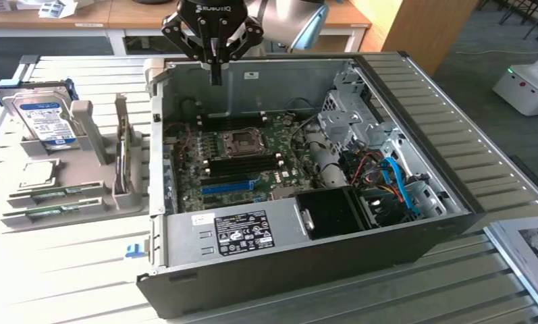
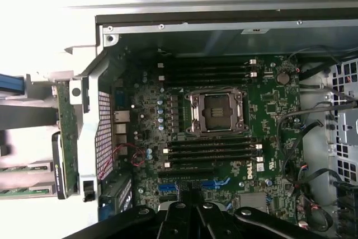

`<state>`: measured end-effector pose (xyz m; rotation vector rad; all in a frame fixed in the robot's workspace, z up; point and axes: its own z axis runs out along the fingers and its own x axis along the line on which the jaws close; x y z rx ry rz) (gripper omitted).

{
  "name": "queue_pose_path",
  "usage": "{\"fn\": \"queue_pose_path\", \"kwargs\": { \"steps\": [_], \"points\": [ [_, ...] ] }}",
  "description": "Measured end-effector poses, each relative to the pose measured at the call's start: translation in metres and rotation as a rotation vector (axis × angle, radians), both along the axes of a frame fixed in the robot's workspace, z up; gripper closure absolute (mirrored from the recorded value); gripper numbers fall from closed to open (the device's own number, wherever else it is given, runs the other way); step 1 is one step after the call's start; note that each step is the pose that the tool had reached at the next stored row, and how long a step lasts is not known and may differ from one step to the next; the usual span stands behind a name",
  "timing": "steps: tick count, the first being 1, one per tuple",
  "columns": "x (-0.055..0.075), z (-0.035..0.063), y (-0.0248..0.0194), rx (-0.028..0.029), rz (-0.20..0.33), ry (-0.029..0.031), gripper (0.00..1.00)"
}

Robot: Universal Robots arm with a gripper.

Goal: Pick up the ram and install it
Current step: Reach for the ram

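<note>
Closed gripper above case, ram well apart

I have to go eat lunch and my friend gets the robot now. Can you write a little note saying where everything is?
Gripper: shut, holding nothing, hanging over the back edge of the open computer case.
Ram: lying in the grey rack at the exterior view's left, next to another green stick, well apart from the gripper.
Done: nothing that shows.
Left: the ram is not picked up and not installed; the black memory slots inside the case look empty.
</note>
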<state>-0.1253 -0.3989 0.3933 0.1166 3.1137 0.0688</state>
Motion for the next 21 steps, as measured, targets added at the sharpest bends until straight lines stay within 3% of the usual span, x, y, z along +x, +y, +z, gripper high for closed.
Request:
{"fn": "queue_pose_path", "kwargs": {
  "steps": [21],
  "points": [
    [-0.035,0.0000,0.0000,0.0001,0.000,0.0000,0.90]
  ]
}}
